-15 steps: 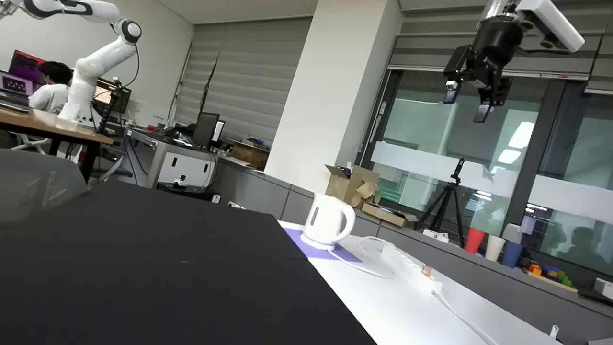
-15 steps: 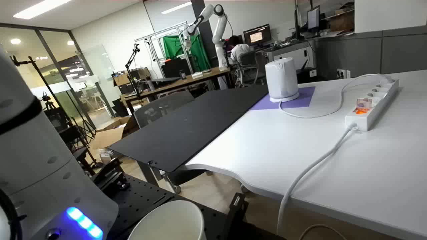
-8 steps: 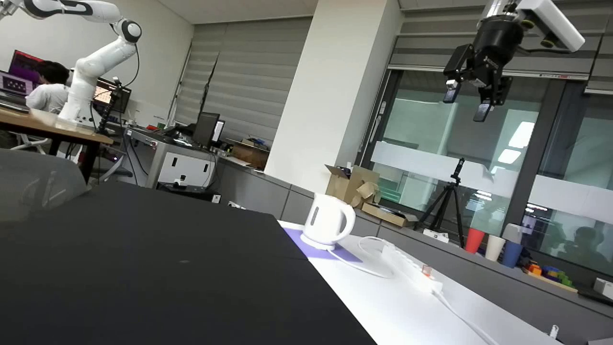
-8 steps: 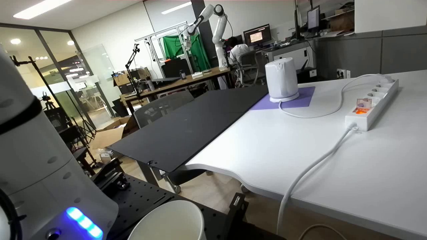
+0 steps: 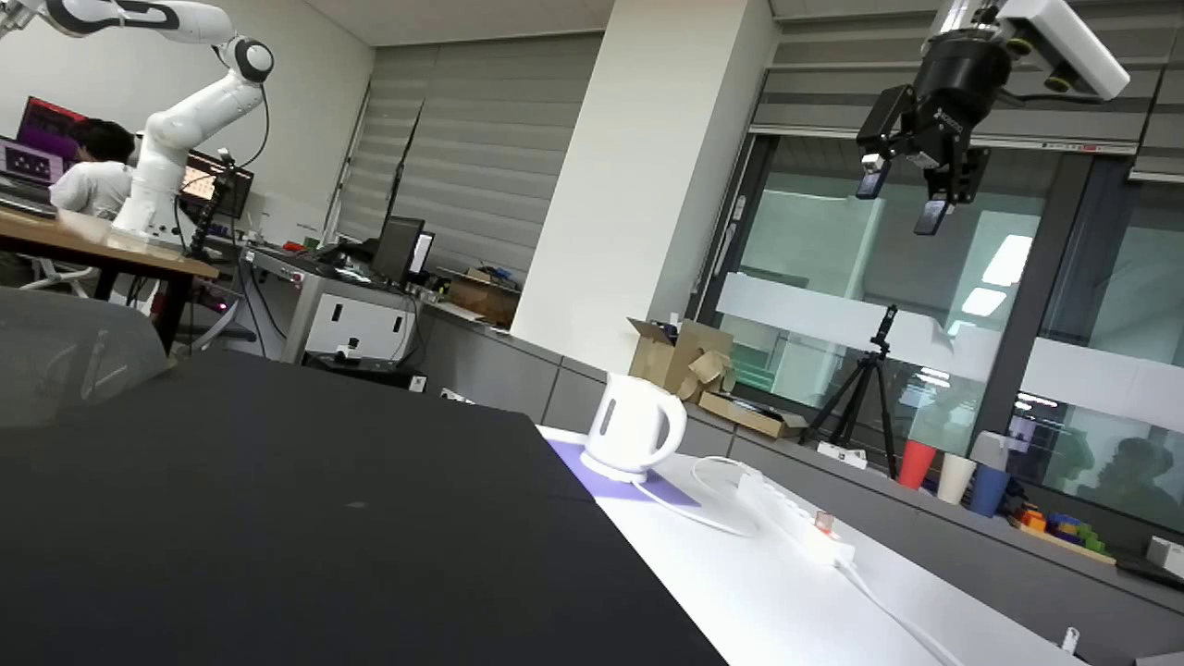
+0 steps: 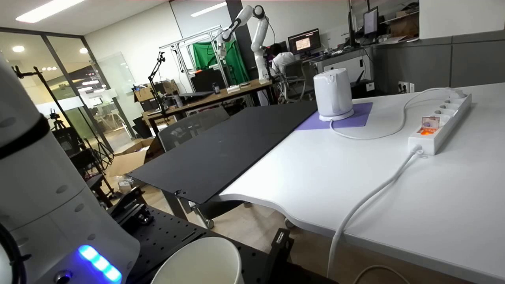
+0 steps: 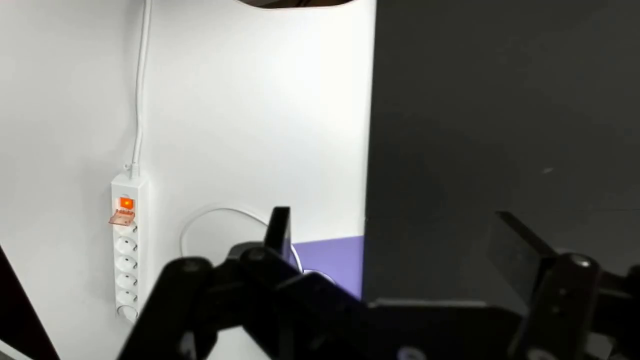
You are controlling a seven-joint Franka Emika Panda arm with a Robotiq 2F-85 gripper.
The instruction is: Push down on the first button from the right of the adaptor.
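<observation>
neither our spread end effector [image 7: 393,211] nor the adaptor [image 7: 131,253] has visibly moved; wrist view puts the latter at our nine o'clock, running twelve-to-six.

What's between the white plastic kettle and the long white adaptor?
Between kettle and adaptor: a thin white cord, some purple sheet and white tabletop, in both exterior views.

In both exterior views the adaptor [image 6: 446,127] was seen on the table [image 6: 300,177], right of the kettle [image 6: 333,94], which was supported by a mat [image 6: 361,113].
</observation>
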